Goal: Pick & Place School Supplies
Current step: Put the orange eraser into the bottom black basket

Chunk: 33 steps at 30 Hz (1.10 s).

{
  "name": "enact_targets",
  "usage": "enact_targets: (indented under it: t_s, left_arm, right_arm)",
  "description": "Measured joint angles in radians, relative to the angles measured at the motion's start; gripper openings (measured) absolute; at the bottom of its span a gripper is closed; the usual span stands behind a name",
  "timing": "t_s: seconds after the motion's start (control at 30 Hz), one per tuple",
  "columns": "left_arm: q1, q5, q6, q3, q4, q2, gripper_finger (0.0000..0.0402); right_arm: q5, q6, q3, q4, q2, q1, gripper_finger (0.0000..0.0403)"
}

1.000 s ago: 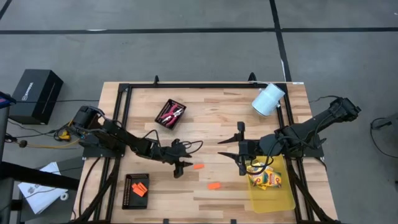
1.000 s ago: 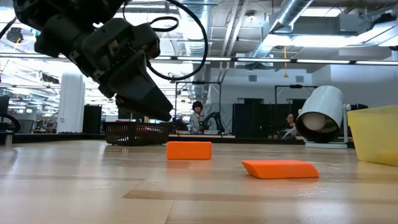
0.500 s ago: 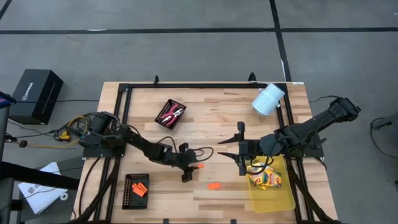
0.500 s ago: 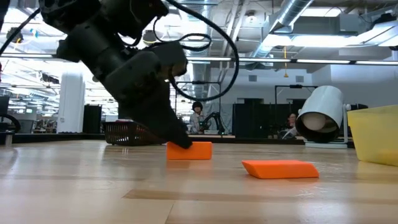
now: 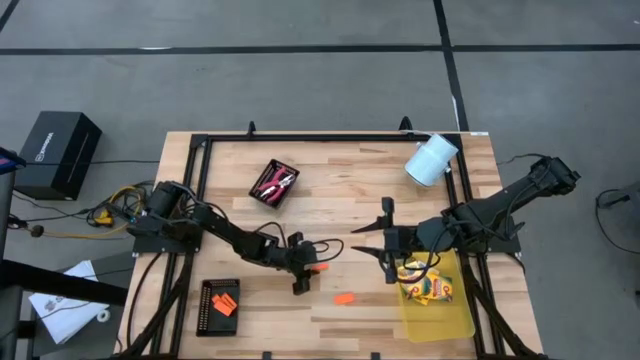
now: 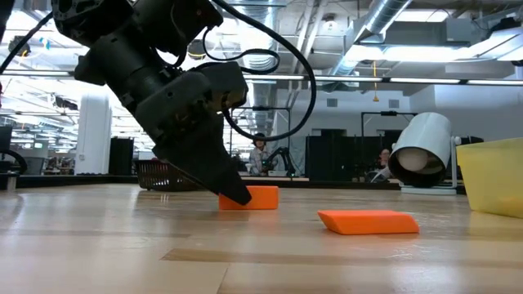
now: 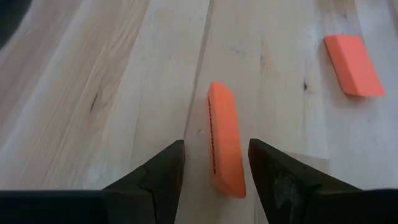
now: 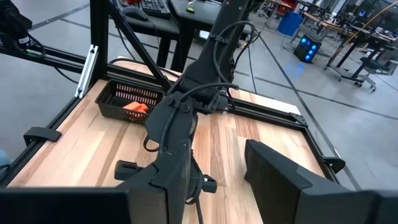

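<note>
An orange stubby piece [image 7: 224,140] lies on the wood, with my left gripper [image 7: 216,144] open and low over it, one finger on each side. In the high view this gripper [image 5: 306,270] is mid-table, at that piece [image 5: 319,268]. A second orange piece [image 5: 343,298] lies nearer the front edge. My right gripper [image 5: 375,240] waits open above the table beside the yellow bin [image 5: 450,318], which holds yellow crayon boxes [image 5: 426,289]. Red-handled pliers [image 5: 275,182] lie in a black mesh tray. My left gripper comes slanting down from the table's left, its fingers [image 7: 163,174] lying along the long sides of the orange piece [image 7: 231,177], which rests on the table. Whether either finger touches it, I cannot tell.
A black tray [image 5: 206,318] with orange pieces [image 5: 226,304] sits at the front left. A white roll [image 5: 432,160] lies at the far right corner. A black metal frame [image 5: 300,137] borders the table. Bare wood lies between the two arms.
My left gripper has moved toward the table's right and come down from above the table to the orange piece, its fingertips now at table height around it. The orange pieces have stayed in place.
</note>
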Motion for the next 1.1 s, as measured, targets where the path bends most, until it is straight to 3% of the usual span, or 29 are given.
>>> enact_targets:
  t_s: [0.2, 0.4, 0.73, 0.9, 1.1]
  left_arm:
    - [0.002, -0.007, 0.022, 0.0, -0.004, 0.0, 0.0151]
    - [0.004, 0.009, 0.078, -0.001, -0.006, 0.002, 0.0029]
    - [-0.021, 0.014, 0.17, -0.007, -0.018, -0.044, 0.0027]
    - [-0.059, -0.031, 0.222, -0.013, -0.038, -0.159, 0.0027]
    - [-0.135, -0.082, 0.184, -0.101, -0.188, -0.381, 0.0027]
  right_arm:
    - [0.0, 0.0, 0.0, 0.0, 0.0, 0.0, 0.0146]
    - [0.0, 0.0, 0.0, 0.0, 0.0, 0.0, 0.014]
    - [0.0, 0.0, 0.0, 0.0, 0.0, 0.0, 0.0138]
    - [0.0, 0.0, 0.0, 0.0, 0.0, 0.0, 0.0137]
    - [0.0, 0.0, 0.0, -0.002, 0.0, 0.0, 0.0138]
